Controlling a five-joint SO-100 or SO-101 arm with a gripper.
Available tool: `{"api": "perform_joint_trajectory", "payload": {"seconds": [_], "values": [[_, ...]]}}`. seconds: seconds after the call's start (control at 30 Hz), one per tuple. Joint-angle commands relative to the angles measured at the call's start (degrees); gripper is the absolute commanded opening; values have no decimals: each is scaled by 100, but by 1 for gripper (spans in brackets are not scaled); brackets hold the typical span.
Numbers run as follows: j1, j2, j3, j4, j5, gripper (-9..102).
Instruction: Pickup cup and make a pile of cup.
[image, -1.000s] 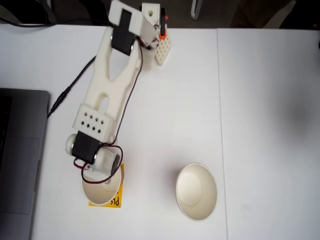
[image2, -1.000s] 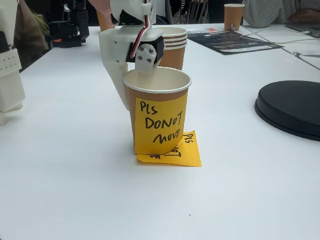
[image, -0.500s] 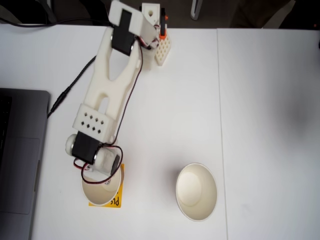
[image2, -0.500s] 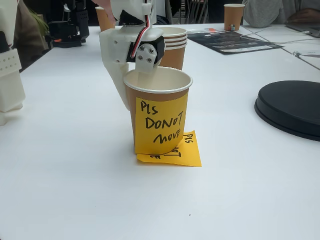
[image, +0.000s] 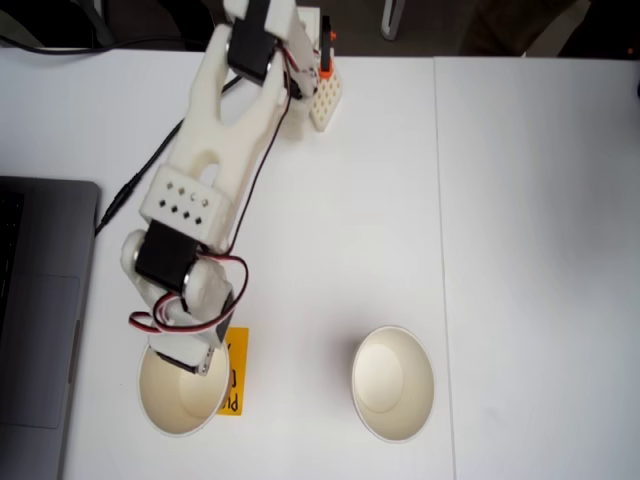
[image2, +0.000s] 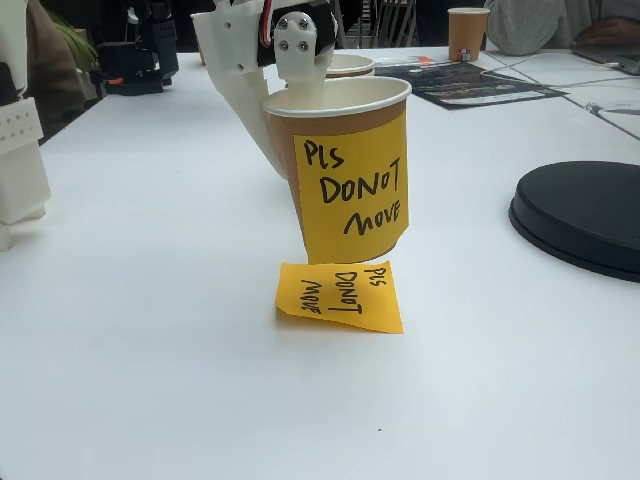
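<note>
Cup (image2: 345, 175) hangs tilted, pinched in tool (image2: 290, 85).

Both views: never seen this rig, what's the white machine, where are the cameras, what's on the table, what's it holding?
The white machine is a small robot arm with a two-finger gripper. One fixed view looks straight down on the table; the other stands low at table level, facing the arm. The gripper is shut on the rim of the cup, one finger inside, and the cup hangs tilted, clear of the table. A yellow note reading "PLS DO NOT MOVE" is stuck to the cup's wall. A sticky note lies flat below it. A second paper cup stands empty nearby, a laptop at the left edge.
</note>
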Motion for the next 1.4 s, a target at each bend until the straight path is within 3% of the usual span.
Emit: {"api": "perform_joint_trajectory", "payload": {"seconds": [0.0,1.37], "values": [[-114,888,-343,-97,-35,-7],[-2769,3480,-334,0,0,-7]]}}
